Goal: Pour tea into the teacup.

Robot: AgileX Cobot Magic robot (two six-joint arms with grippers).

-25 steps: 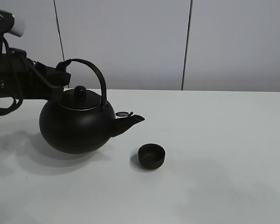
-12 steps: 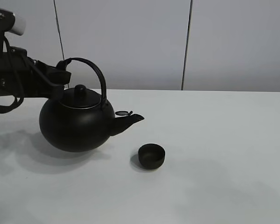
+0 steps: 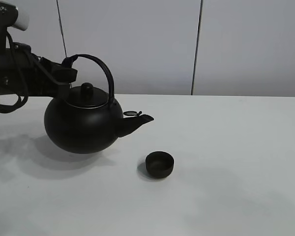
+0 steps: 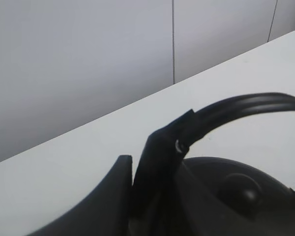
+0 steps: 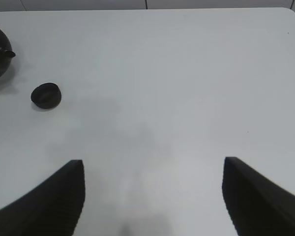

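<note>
A white table (image 3: pixel 236 172) is shown before pale grey wall panels (image 3: pixel 137 44). A large round black kettle (image 3: pixel 81 128) is held clear of the table, a soft shadow being cast beneath it. The kettle hangs directly below the left gripper (image 3: pixel 69 73), whose fingers are pressed together on the near end of the arched handle (image 3: pixel 102 71); in the left wrist view the handle is seen curving away from the clamped fingers, over the lid knob (image 3: pixel 87 89). The kettle is kept nearly upright, and its spout (image 3: pixel 137 120) is directed away from the left gripper, toward the middle of the table. The right gripper (image 5: pixel 152 196) is held above the table with its two fingers spread wide, only bare tabletop being seen between them. The teacup (image 3: pixel 160 164), small, dark and upright, stands on the table lower than the left gripper and beyond the kettle, just past and below the spout tip without touching it; from the right gripper it lies well apart, ahead and off to one side.
</note>
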